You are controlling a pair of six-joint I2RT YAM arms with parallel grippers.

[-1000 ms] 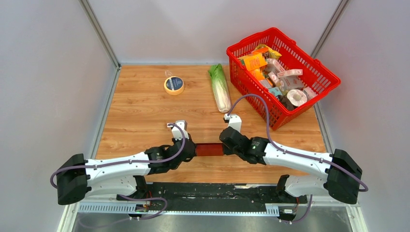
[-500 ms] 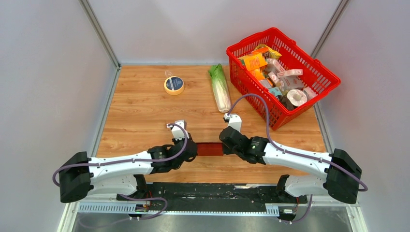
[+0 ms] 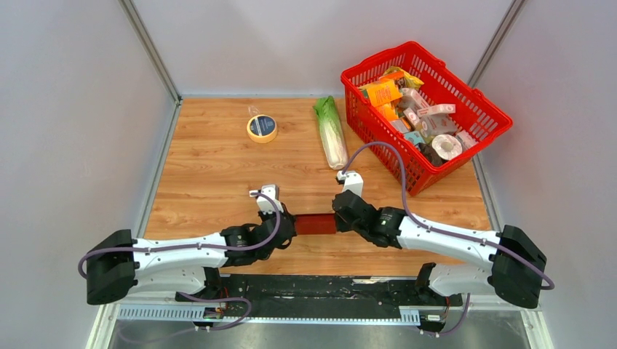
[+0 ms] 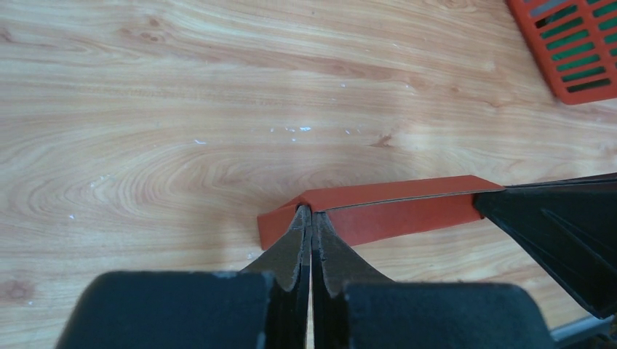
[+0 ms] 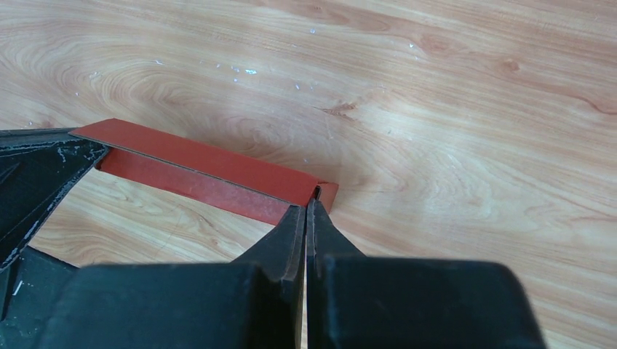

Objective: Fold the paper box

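Observation:
The paper box (image 3: 315, 223) is a partly folded dark-red cardboard box held up over the front of the wooden table, between my two grippers. My left gripper (image 3: 293, 225) is shut, its tips pinching the box's left end. In the left wrist view the closed left gripper (image 4: 311, 212) meets the fold of the paper box (image 4: 407, 214). My right gripper (image 3: 337, 220) is shut on the box's right end. In the right wrist view the closed right gripper (image 5: 309, 205) sits at the corner of the paper box (image 5: 204, 171).
A red plastic basket (image 3: 466, 83) full of groceries stands at the back right, and its corner (image 4: 575, 51) shows in the left wrist view. A wrapped green cabbage (image 3: 331, 134) lies beside it. A roll of tape (image 3: 262, 128) sits at the back left.
Both grippers stayed shut at the box's ends. The left wrist turned and dropped slightly, and the right gripper edged a little away from me.

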